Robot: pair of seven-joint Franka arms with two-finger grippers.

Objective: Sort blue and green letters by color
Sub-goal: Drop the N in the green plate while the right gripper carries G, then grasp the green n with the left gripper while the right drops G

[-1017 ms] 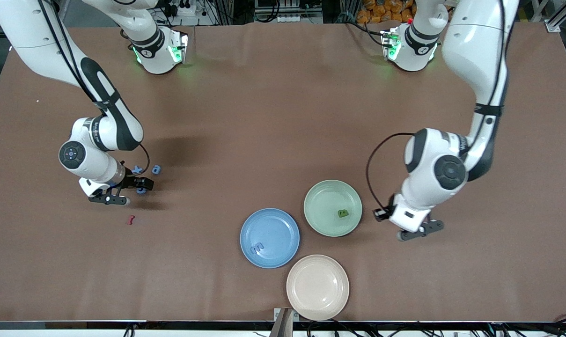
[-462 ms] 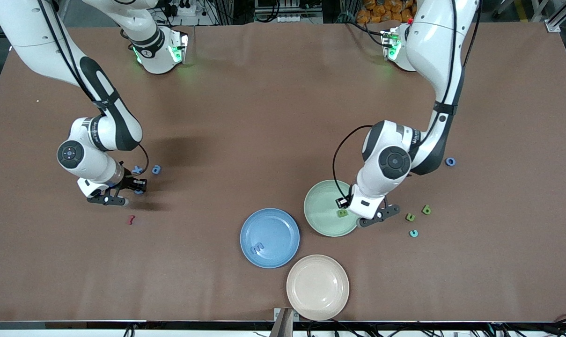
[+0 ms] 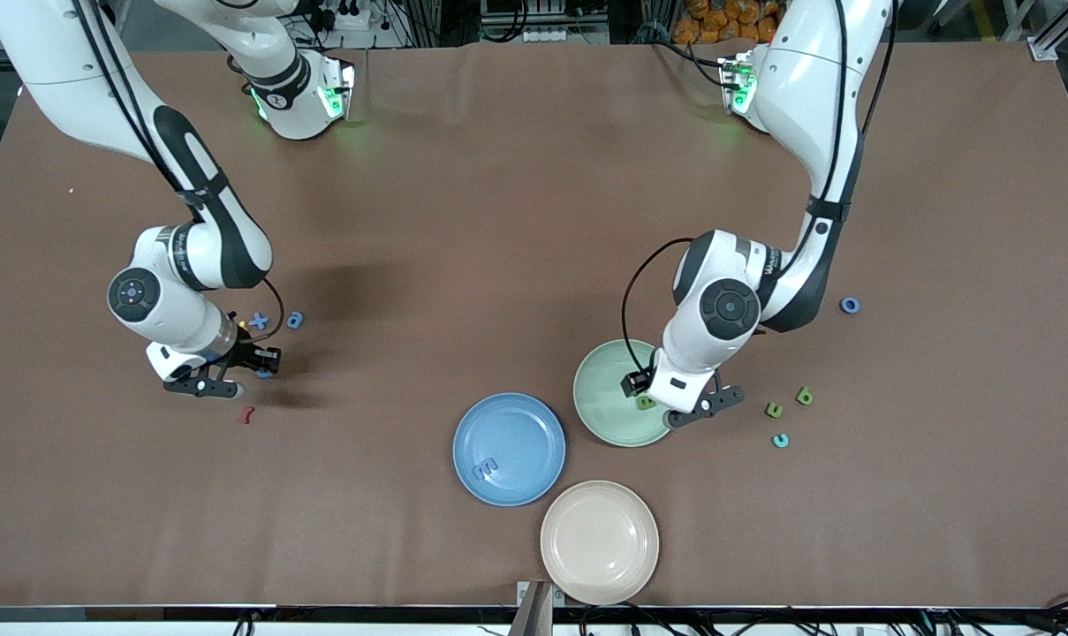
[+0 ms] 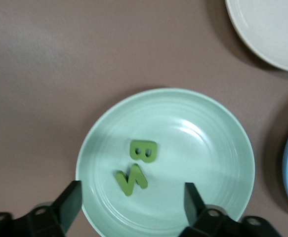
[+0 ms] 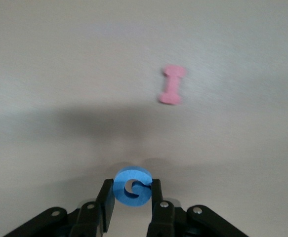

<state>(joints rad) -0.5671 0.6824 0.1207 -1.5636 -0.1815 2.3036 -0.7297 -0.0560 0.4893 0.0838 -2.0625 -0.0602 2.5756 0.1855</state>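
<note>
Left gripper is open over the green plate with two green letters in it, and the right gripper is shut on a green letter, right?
Not quite: the right gripper is shut on a blue letter, as the right wrist view shows. The rest holds: the left gripper is open over the green plate, which holds two green letters.

Brown table point(image 3: 498, 221): three plates point(image 3: 509, 449), scattered letters point(image 3: 295, 320), red squiggle point(image 3: 248, 414).

Green letters point(image 4: 138, 165) plated, blue letter point(image 5: 132, 186) pinched – others scattered
</note>
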